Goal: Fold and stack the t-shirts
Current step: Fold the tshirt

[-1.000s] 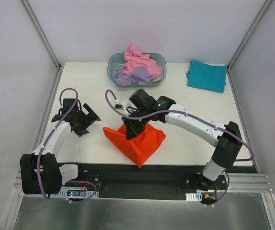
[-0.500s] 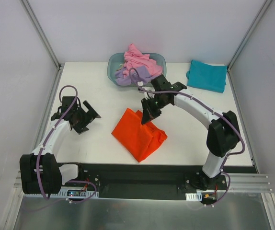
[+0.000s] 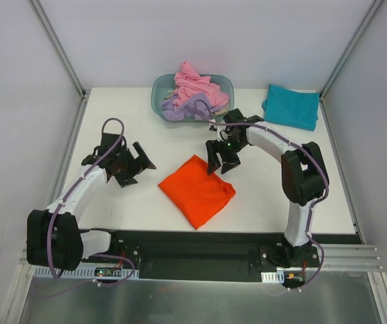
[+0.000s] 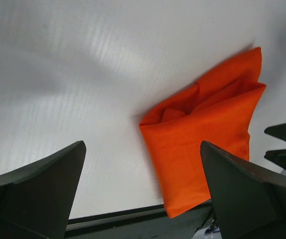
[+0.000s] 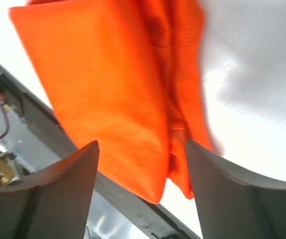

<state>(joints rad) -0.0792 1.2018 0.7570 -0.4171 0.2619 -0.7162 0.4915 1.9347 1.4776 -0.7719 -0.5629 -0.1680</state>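
A folded orange t-shirt (image 3: 195, 190) lies flat near the table's front middle; it also shows as an orange t-shirt (image 4: 208, 144) in the left wrist view and an orange t-shirt (image 5: 118, 94) in the right wrist view. My right gripper (image 3: 220, 160) hovers open just above its far corner, holding nothing. To the left, my left gripper (image 3: 141, 170) stands open and apart from the cloth. A folded teal t-shirt (image 3: 290, 106) rests at the back right. Pink t-shirt (image 3: 195, 84) and lavender t-shirt (image 3: 188, 107) lie crumpled in the tub.
The translucent blue-grey tub (image 3: 160, 90) stands at the back middle of the white table (image 3: 133, 121). A black strip (image 3: 200, 243) runs along the table's front edge, close to the orange shirt's near corner. Enclosure walls rise on both sides.
My right gripper carried the orange shirt's flap over to the right, then opened and let it go; the shirt now lies flat. The left arm moved slightly right toward the shirt.
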